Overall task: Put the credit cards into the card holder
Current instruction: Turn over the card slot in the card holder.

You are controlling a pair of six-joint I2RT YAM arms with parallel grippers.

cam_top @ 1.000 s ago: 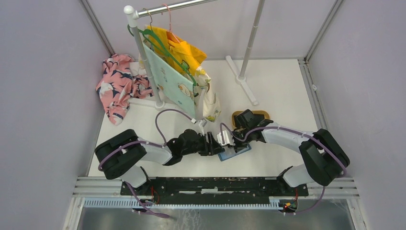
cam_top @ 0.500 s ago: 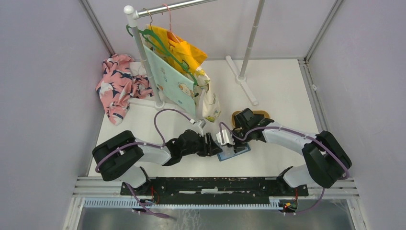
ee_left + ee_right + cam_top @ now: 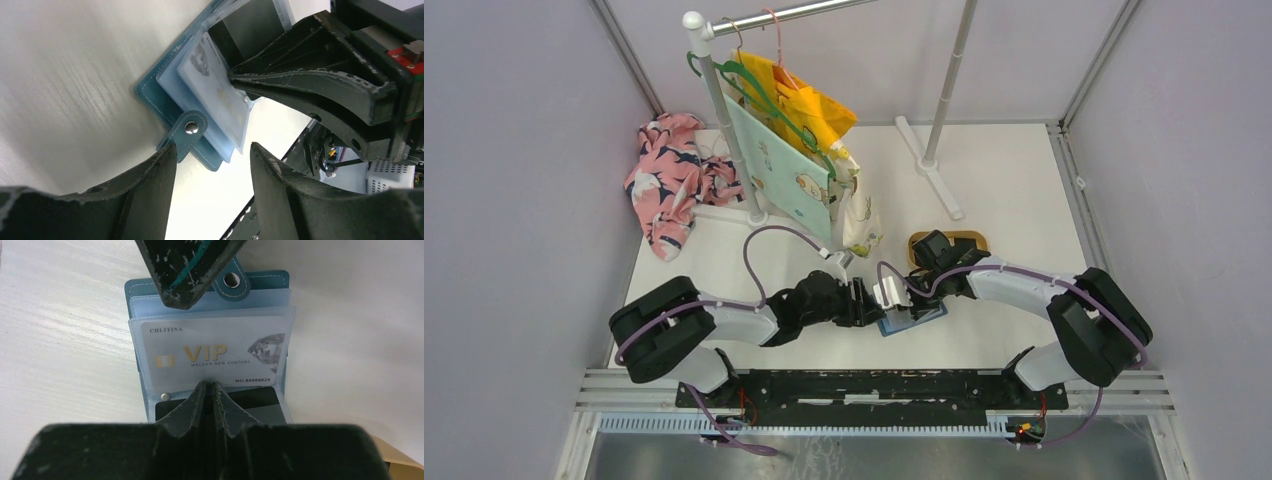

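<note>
My right tool (image 3: 209,386) is pinched together on the near edge of a pale VIP card (image 3: 210,352), which sits in a clear sleeve of the teal card holder (image 3: 134,292) lying open on the counter (image 3: 60,340). A dark card (image 3: 260,397) lies underneath the sleeve. My left tool (image 3: 214,150) stands apart and empty at the holder's snap tab (image 3: 190,129).

We see our left claw (image 3: 871,303) and right claw (image 3: 892,297) nearly tip to tip over the card holder (image 3: 921,319) on the table (image 3: 1014,190); a tan tray (image 3: 974,240) lies just beyond the right claw.
</note>
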